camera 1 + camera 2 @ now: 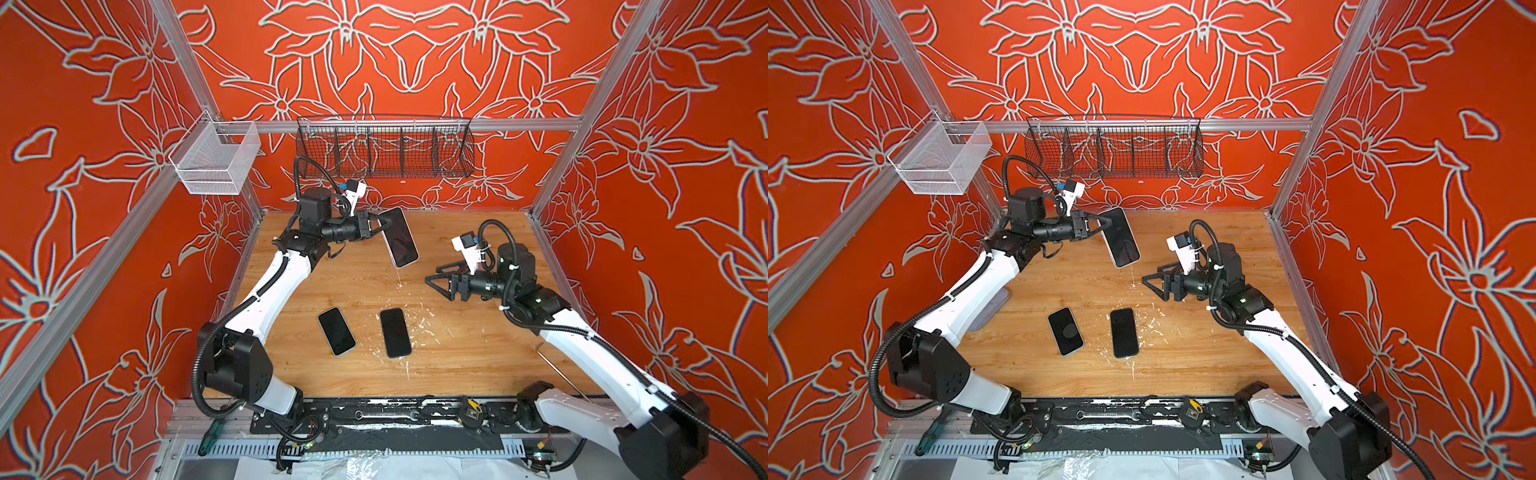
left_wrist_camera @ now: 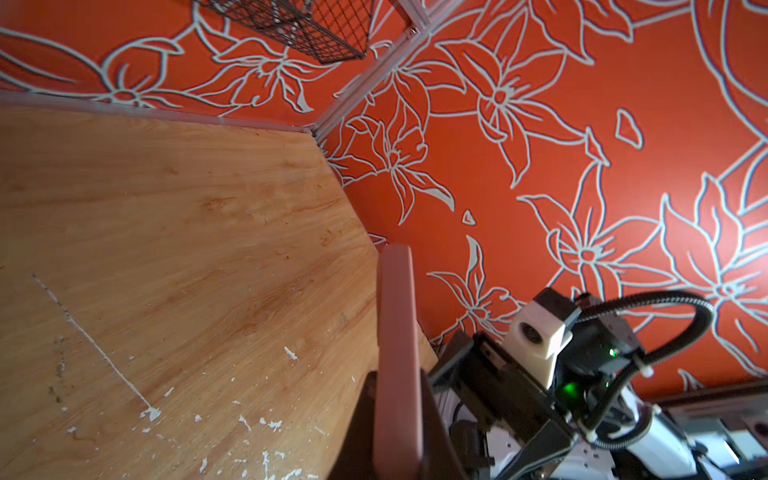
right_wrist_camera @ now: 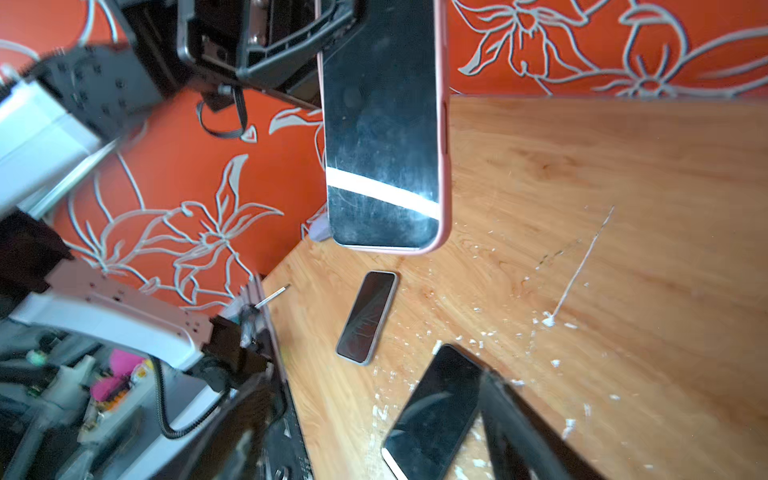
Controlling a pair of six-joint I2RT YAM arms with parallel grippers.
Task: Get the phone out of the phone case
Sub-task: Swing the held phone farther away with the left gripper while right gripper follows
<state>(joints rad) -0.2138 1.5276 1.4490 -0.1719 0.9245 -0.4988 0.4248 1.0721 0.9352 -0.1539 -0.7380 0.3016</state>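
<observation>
A phone (image 1: 399, 239) (image 1: 1120, 239) with a dark screen sits in a pink phone case (image 3: 444, 166) and hangs tilted above the back of the table. My left gripper (image 1: 383, 225) (image 1: 1105, 223) is shut on the upper end of the cased phone. In the left wrist view the pink case edge (image 2: 397, 332) rises from between the jaws. My right gripper (image 1: 432, 276) (image 1: 1148, 279) stands open to the right of the cased phone and lower, touching nothing. In the right wrist view the screen (image 3: 382, 124) faces the camera.
Two other phones (image 1: 337, 331) (image 1: 395, 332) lie flat, screens up, at the front middle of the wooden table (image 1: 457, 353), among white flecks. A black wire basket (image 1: 384, 151) and a white one (image 1: 216, 160) hang on the frame. A hex key (image 1: 557, 370) lies front right.
</observation>
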